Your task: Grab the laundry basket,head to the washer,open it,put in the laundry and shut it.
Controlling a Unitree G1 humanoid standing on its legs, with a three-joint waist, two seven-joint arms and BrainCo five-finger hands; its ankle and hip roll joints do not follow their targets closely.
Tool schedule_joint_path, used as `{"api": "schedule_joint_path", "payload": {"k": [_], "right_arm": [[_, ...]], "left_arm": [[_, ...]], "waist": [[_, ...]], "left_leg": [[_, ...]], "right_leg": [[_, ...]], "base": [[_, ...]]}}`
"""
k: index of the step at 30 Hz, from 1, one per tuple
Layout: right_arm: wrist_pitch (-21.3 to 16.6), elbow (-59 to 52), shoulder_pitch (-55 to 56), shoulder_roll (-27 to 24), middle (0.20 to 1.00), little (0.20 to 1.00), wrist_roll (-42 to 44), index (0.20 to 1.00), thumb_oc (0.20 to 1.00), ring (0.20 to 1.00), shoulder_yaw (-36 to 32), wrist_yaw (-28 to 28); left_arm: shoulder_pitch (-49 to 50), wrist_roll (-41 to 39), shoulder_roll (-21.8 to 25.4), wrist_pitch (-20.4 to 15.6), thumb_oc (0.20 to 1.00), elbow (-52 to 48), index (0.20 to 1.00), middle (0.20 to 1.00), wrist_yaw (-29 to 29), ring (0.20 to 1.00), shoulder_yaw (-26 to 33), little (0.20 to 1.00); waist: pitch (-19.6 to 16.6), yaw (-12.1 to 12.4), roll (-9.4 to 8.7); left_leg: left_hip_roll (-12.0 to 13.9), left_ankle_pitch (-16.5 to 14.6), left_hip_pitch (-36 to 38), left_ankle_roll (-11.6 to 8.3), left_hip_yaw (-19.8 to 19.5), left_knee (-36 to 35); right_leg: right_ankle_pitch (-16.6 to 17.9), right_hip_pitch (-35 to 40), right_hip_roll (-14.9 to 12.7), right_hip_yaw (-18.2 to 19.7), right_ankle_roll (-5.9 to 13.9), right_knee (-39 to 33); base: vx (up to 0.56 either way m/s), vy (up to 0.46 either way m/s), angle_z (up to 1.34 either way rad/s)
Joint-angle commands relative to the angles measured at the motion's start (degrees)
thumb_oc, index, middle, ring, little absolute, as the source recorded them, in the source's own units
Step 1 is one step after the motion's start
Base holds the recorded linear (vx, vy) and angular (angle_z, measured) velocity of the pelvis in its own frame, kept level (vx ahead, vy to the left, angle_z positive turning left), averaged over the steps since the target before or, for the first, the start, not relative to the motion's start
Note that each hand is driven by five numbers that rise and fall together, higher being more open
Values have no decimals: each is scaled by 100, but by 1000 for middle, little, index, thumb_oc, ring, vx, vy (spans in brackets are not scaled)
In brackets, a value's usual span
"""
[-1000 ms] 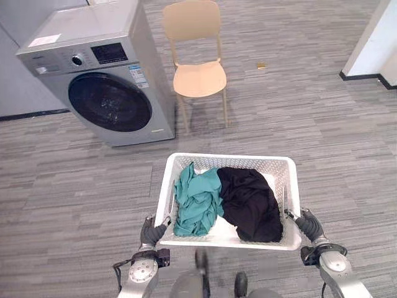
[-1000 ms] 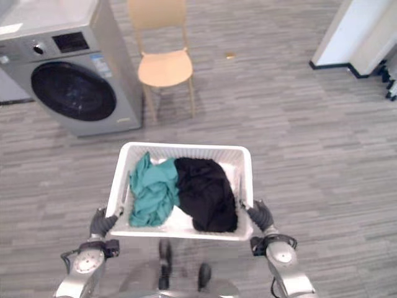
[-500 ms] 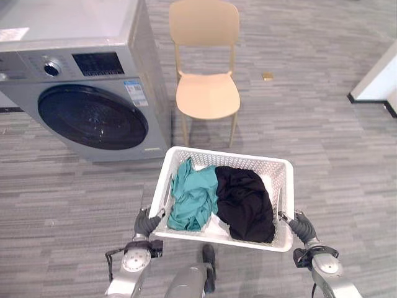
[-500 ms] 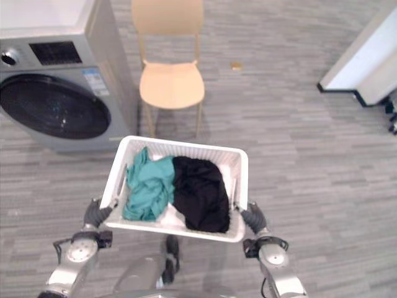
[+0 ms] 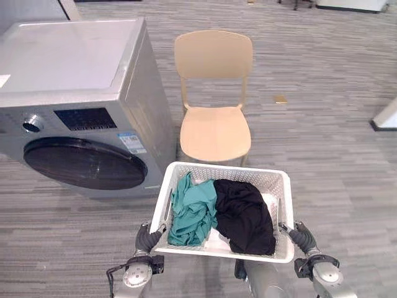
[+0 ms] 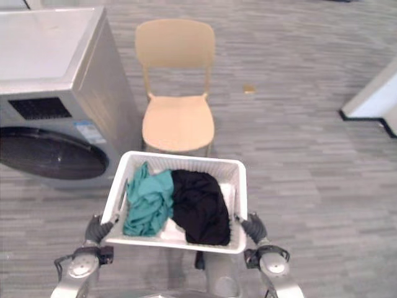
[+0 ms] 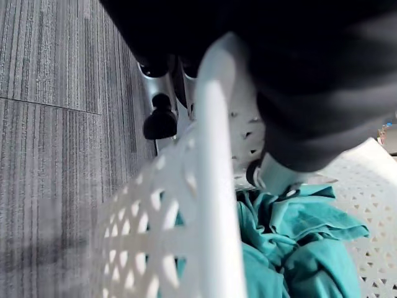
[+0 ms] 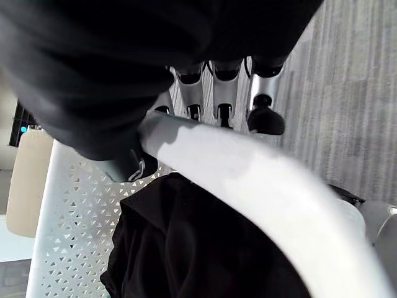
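The white perforated plastic laundry basket [image 5: 273, 186] is held off the grey striped carpet floor [image 5: 335, 149], carried between the two hands in front of the robot. The left hand [image 5: 147, 237] is at the basket's left short side and the right hand [image 5: 302, 236] at its right short side, both near the near corners. In the left wrist view the left hand's fingers [image 7: 160, 112] curl over the white rim, which runs between them and the thumb; in the right wrist view the right hand's fingers [image 8: 226, 93] wrap the rim's rounded bar in the same way. So each hand is closed around the basket's edge.

The basket's long axis runs left to right across the robot's front, its open top facing up, and it sits close to level, with the right end slightly nearer the robot. Inside, a crumpled teal garment [image 5: 192, 208] fills the left half and a black garment [image 5: 245, 214] the right half; the two touch in the middle, and the black one reaches the near wall.

Ahead and to the left stands a silver-grey front-loading washing machine [image 5: 74, 62] with its dark round door [image 5: 84, 166] closed. A light beige plastic chair [image 5: 214, 127] stands just beside the washer, directly beyond the basket's far wall.
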Motion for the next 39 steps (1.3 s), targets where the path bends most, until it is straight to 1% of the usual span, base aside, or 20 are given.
{"api": "schedule_joint_path", "payload": {"k": [1,2,3,4,5,6,8,10,11,14,15,17,22,28,31,34,35,36,38,39], "right_arm": [[-777,-895,-347,327,200,200,627,200,200,200,-189,505],[-785,-872,-337,299,200,200,621,200,200,200,-219,490],[-780,-876,-344,252,200,200,645,200,200,200,-264,476],[-828,-885,-353,209,200,200,728,200,200,200,-274,450],[-843,-890,-344,141,200,200,802,200,200,200,-305,424],[-802,-880,-347,91,200,200,795,200,200,200,-342,404],[-789,-845,-389,12,200,200,754,200,200,200,-348,328],[-806,-876,-439,-81,200,200,729,200,200,200,-427,255],[-806,-876,-439,-81,200,200,729,200,200,200,-429,255],[-819,-817,-532,-128,200,200,685,200,200,200,-422,145],[-824,-793,-552,-131,200,200,683,200,200,200,-414,122],[-796,-731,-550,-95,200,200,554,200,200,200,-416,103],[-747,-604,-595,-73,200,200,91,200,200,200,-339,44],[-702,-107,-1142,6,200,200,-315,200,200,200,-24,-220],[-715,133,-1510,23,200,200,-362,200,200,200,128,-384],[-712,601,-2516,56,200,200,-335,200,200,200,507,-757],[-698,1033,-3155,114,200,200,-249,200,200,200,712,-961],[-705,1049,-3177,114,200,200,-246,200,200,200,711,-962],[-678,1720,-4096,172,200,200,-69,200,200,200,954,-1202],[-680,1725,-4103,172,200,200,-68,200,200,200,953,-1202]], "left_arm": [[-167,-374,58,-579,200,-728,200,200,-562,200,-49,200],[-222,-404,26,-565,200,-723,200,200,-544,200,-95,200],[-230,-451,30,-552,200,-736,200,200,-569,200,-131,200],[-231,-477,20,-539,200,-770,200,200,-573,200,-171,200],[-226,-530,6,-552,200,-798,200,200,-575,200,-183,200],[-236,-553,18,-541,200,-813,200,200,-603,200,-198,200],[-305,-598,10,-497,200,-820,200,200,-618,200,-240,200],[-402,-571,19,-493,200,-806,200,200,-601,200,-283,200],[-403,-571,19,-493,200,-805,200,200,-601,200,-284,200],[-524,-540,36,-504,200,-792,200,200,-534,200,-310,200],[-542,-545,29,-507,200,-782,200,200,-518,200,-317,200],[-515,-486,7,-497,200,-762,200,200,-537,200,-342,200],[-441,-413,78,-496,200,-786,200,200,-562,200,-360,200],[-1084,-106,265,-605,200,-594,200,200,-241,200,-488,200],[-1531,-61,248,-652,200,-368,200,200,-40,200,-648,200],[-2683,-17,140,-723,200,365,200,200,442,200,-1002,200],[-3374,-115,25,-769,200,916,200,200,695,200,-1153,200],[-3395,-117,23,-777,200,933,200,200,696,200,-1152,200],[-4439,-286,1,-811,200,1822,200,200,993,200,-1333,200],[-4446,-287,2,-814,200,1827,200,200,992,200,-1332,200]], "waist": [[-197,-102,-207],[-225,-145,-126],[-253,-165,-101],[-244,-171,-78],[-217,-169,-44],[-210,-154,-92],[-156,-91,-184],[-60,9,-277],[-62,8,-280],[87,123,-203],[119,137,-184],[97,130,-152],[-16,153,-208],[-40,153,-320],[21,102,-328],[212,53,-320],[287,53,-321],[284,50,-321],[468,64,-338],[472,63,-338]], "left_leg": [[402,-101,-448,-108,-203,330],[590,12,-497,-267,-198,677],[683,175,-648,-359,-172,982],[779,424,-871,-431,-209,1485],[919,699,-1019,-505,-188,1853],[973,891,-1214,-493,-130,2064],[952,778,-1623,-373,-70,2016],[891,530,-2064,-309,45,1434],[884,536,-2060,-306,45,1421],[884,1067,-2434,-427,-26,664],[893,1126,-2476,-445,-36,599],[912,1066,-2329,-421,19,468],[779,912,-2103,-305,111,337],[676,788,-2094,-151,403,216],[654,807,-2212,-135,448,176],[628,901,-2778,-125,467,205],[626,967,-3138,-126,446,275],[626,966,-3162,-125,444,285],[661,1052,-3493,-153,392,398],[661,1052,-3495,-153,391,400]], "right_leg": [[516,772,-453,173,820,-297],[501,855,-405,148,743,-197],[486,919,-439,52,705,-207],[442,991,-429,-7,623,-213],[321,1172,-330,-10,518,-246],[211,1301,-346,-41,465,-296],[26,1533,-356,-32,408,-408],[-156,1759,-424,-25,432,-477],[-160,1757,-430,-26,435,-475],[-299,1920,-373,3,427,-432],[-349,1954,-363,25,422,-393],[-434,2075,-342,67,460,-344],[-339,2195,-443,359,562,-461],[-217,1935,-561,659,692,-468],[-163,1709,-594,732,716,-435],[-13,985,-623,843,717,-290],[64,613,-633,856,705,-193],[63,590,-634,856,705,-185],[123,292,-649,819,681,-99],[123,291,-649,819,681,-98]], "base": [[460,-228,74],[388,-233,84],[336,-221,86],[303,-199,45],[294,-188,22],[273,-159,6],[232,-99,6],[242,-20,-9],[168,34,-4],[118,75,-7],[131,116,-12],[169,162,-22],[143,158,-30],[39,83,-25],[-53,20,-22],[-210,-4,-14],[-187,-18,-12],[-151,-33,-13],[-86,-60,-10],[-60,-62,-3]]}}
